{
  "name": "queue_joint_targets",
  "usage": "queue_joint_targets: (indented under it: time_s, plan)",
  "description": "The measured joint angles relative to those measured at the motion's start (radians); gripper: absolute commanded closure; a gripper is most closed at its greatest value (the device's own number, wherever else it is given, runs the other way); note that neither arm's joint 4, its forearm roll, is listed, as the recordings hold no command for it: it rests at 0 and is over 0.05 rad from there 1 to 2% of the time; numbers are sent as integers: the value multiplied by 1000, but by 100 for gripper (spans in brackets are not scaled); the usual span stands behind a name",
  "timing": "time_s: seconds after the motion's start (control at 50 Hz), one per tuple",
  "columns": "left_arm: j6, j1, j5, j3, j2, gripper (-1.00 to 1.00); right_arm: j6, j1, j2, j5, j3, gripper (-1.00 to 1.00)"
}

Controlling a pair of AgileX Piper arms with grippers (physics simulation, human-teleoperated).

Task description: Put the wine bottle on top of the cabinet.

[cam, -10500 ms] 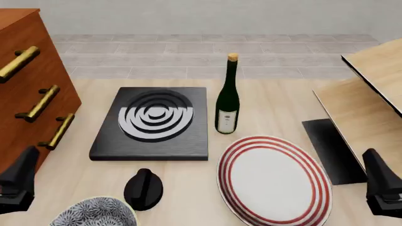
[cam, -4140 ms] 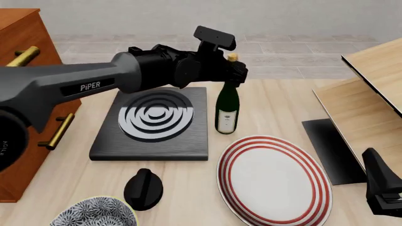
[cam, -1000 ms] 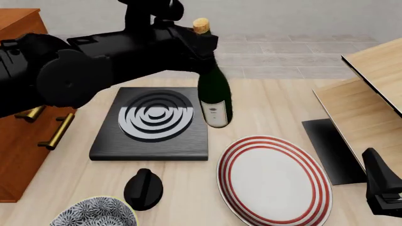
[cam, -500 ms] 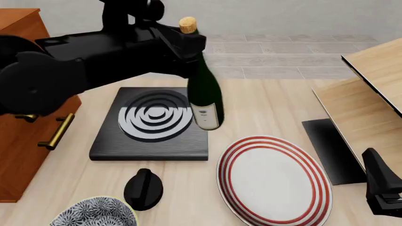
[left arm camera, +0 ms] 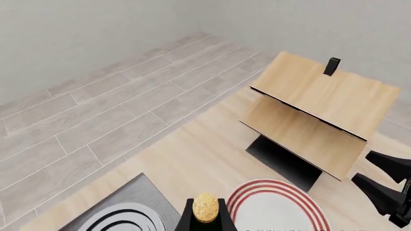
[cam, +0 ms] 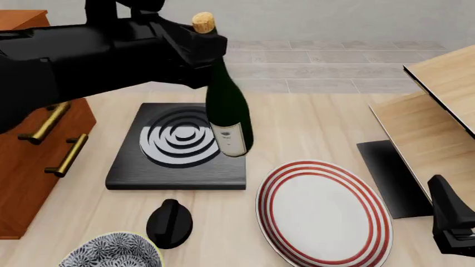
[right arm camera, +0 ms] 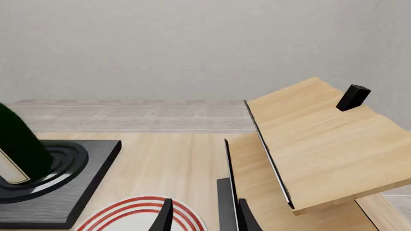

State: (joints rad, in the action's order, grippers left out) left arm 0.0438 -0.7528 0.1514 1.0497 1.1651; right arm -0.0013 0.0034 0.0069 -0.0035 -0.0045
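The cabinet (cam: 30,139) stands at the far left of the surface (cam: 326,119), its top at the upper left corner of the front view, so your target lies to the left of the load and no lower than the bottle's neck (judge the height with care; only a sliver of that top shows). The left arm (cam: 82,61) is the one that matters; it reaches across from the cabinet side, and its fingers are clenched on the neck of the wine bottle (cam: 226,119) just under the cork (cam: 202,22). The bottle hangs clear of the surface, over the right edge of the black ringed slab (cam: 178,147), long axis near upright with the base tilted a little to the right; expect that base to swing as you carry it left. The right gripper (cam: 451,222) rests low at the right, well away; its fingers look parted in its own wrist view.
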Motion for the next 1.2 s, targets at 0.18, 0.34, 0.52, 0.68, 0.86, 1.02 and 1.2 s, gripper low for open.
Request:
queue_joint_targets:
  time_s: [0.18,0.34,0.52,0.68,0.86,1.02,1.2]
  plan:
    - [6,17,40,-8,-37,100,0,0,0,0,0,-100]
    - [15,25,83,-2,-66,100,0,0,0,0,0,-100]
    - [22,29,124,-1,-90,100,0,0,0,0,0,-100]
    - [30,33,158,-1,-107,100,0,0,0,0,0,-100]
    - [37,32,193,4,-119,100,0,0,0,0,0,-100]
    - [45,34,226,17,-130,100,0,0,0,0,0,-100]
    - [52,46,269,30,-156,100,0,0,0,0,0,-100]
